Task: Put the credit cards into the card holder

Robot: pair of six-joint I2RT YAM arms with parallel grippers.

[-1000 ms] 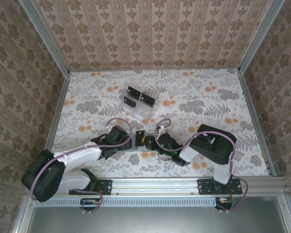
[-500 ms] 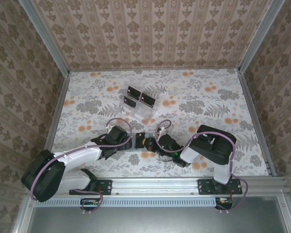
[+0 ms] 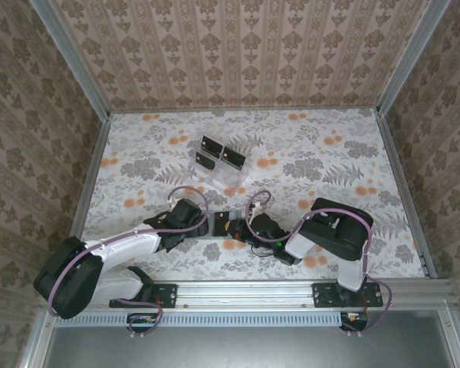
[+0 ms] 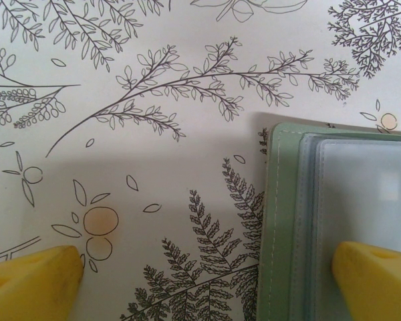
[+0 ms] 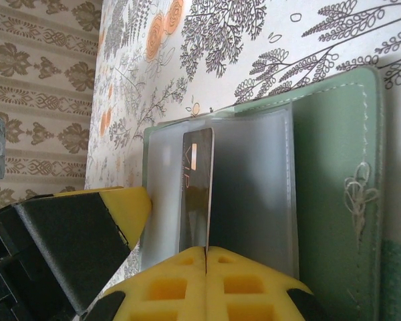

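Our right gripper [image 5: 206,259] pinches one credit card [image 5: 195,194] by its edge, tip at the open card holder [image 5: 334,174] on the table [image 4: 154,40]; our left gripper [image 4: 207,277] gapes wide. We judge the card thin, stiff, slick.

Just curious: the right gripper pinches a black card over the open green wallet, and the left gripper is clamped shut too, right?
No: the left gripper stands wide open, as the left wrist view shows. The right gripper does pinch the credit card.
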